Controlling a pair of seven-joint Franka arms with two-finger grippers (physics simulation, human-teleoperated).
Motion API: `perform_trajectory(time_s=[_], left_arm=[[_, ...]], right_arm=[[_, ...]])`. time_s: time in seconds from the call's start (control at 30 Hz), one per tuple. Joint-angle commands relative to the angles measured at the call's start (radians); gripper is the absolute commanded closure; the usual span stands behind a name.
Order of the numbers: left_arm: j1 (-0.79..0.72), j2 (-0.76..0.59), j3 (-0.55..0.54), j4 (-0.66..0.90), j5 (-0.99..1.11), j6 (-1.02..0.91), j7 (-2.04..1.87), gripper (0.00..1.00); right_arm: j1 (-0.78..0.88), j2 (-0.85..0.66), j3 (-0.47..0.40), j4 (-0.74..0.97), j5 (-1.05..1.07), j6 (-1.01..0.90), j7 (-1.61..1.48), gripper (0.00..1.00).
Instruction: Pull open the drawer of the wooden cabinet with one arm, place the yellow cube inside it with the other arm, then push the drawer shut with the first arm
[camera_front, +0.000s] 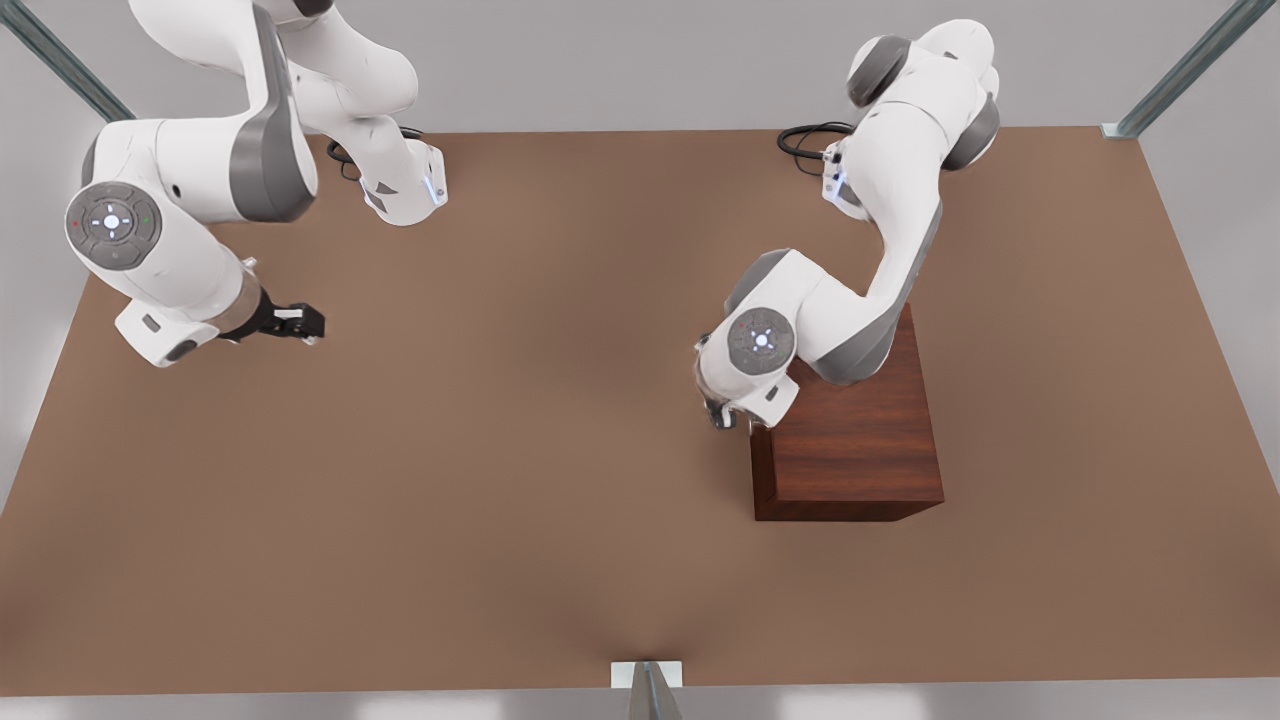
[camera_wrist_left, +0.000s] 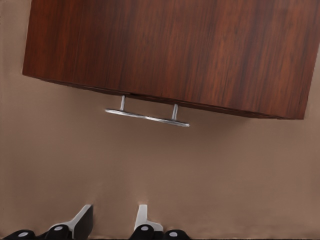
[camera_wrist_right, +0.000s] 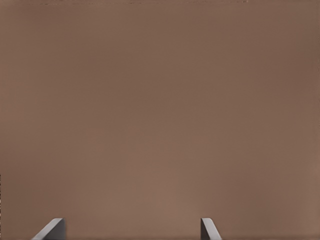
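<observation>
Wooden cabinet (camera_front: 850, 440) is sitting on the table (camera_front: 500, 450), drawer closed. Left gripper (camera_wrist_left: 112, 222) is hovering just off the drawer's handle (camera_wrist_left: 146, 117), fingers parted, gripping nothing. Right gripper (camera_wrist_right: 132, 230) is waiting well apart from the cabinet, fingers spread wide over bare table.

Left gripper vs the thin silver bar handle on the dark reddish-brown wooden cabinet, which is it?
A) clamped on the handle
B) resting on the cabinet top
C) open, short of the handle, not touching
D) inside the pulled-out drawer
C: in the left wrist view the left gripper has its jaws apart, with bare table between them and the thin silver bar handle of the dark reddish-brown wooden cabinet, drawer shut.
</observation>
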Motion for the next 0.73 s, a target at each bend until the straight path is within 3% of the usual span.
perform_trajectory(time_s=[0.0, 0.07, 0.1, 0.13, 0.2, 0.37, 0.7], left_arm=[[0.083, -0.076, -0.008, 0.061, -0.005, -0.457, 1.167, 0.00], [0.157, -0.126, -0.005, 0.059, 0.200, -0.583, 1.922, 0.00], [0.232, -0.228, 0.020, -0.029, 0.199, -0.522, 2.264, 0.00], [0.235, -0.374, 0.112, -0.241, 0.175, -0.358, 2.424, 0.00], [0.232, -0.451, 0.167, -0.306, -0.026, -0.181, 2.312, 0.00], [0.220, -0.446, 0.163, -0.284, -0.037, -0.322, 2.309, 0.00], [0.232, -0.446, 0.152, -0.283, -0.027, -0.339, 2.312, 0.00]], right_arm=[[-0.003, -0.003, 0.000, -0.001, 0.021, 0.003, 0.010, 0.00], [-0.003, -0.009, 0.000, -0.007, 0.025, 0.003, 0.010, 0.00], [-0.003, -0.008, 0.000, -0.006, 0.025, 0.003, 0.010, 0.00], [-0.003, -0.008, -0.002, -0.006, 0.025, 0.003, 0.010, 0.00], [-0.003, -0.009, -0.002, -0.006, 0.025, 0.003, 0.011, 0.00], [-0.003, -0.009, -0.005, -0.006, 0.022, 0.001, 0.013, 0.00], [-0.003, -0.011, -0.010, -0.007, 0.022, -0.002, 0.010, 0.00]])
